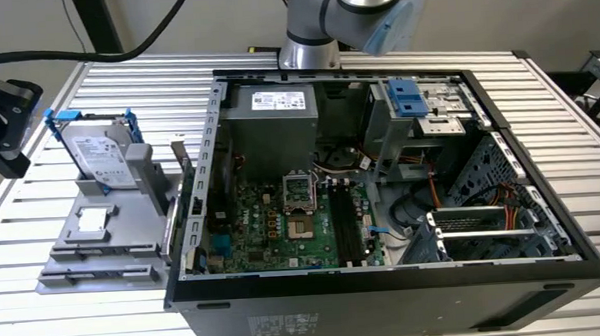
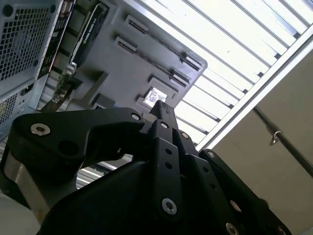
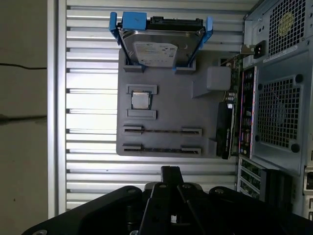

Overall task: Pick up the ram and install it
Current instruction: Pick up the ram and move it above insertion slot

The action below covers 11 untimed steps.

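Note:
My gripper (image 1: 8, 122) hangs at the exterior view's far left, off the table's side and apart from the grey parts holder (image 1: 108, 224). In both wrist views its black fingers meet in a single tip (image 3: 169, 172) (image 2: 159, 105) with nothing seen between them, so it is shut. The holder's two long narrow slots (image 3: 161, 140) lie just beyond that tip. The ram is hidden. The motherboard's long black slots (image 1: 342, 226) run inside the open computer case (image 1: 388, 283).
On the holder stand a hard drive in a light-blue bracket (image 1: 99, 148) and a square processor chip (image 3: 141, 100). A dark expansion card (image 3: 225, 128) leans at the holder's edge against the case. The arm's base (image 1: 309, 52) stands behind the case on the slatted metal table (image 1: 575, 123).

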Motion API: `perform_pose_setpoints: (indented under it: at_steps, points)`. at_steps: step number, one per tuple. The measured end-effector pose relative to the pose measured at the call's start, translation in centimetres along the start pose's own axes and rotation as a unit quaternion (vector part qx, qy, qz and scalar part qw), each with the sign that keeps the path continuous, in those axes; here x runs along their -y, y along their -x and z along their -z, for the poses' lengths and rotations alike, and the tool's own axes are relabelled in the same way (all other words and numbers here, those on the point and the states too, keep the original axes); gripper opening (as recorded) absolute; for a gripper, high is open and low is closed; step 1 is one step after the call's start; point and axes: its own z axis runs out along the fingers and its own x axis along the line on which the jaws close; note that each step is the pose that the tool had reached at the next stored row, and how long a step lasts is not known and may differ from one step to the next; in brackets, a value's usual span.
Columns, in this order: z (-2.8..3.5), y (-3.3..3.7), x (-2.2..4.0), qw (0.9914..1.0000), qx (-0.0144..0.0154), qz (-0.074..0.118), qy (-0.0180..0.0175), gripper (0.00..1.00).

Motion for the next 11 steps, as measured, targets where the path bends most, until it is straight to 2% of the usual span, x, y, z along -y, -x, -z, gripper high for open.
perform_pose_setpoints:
  at_steps: [6,11]
  points:
    - [0.00,-0.01,0.00,1.00000,-0.0001,0.002,0.0001,0.00]
    - [0.00,-0.01,0.00,0.99975,-0.0011,0.022,0.0005,0.00]
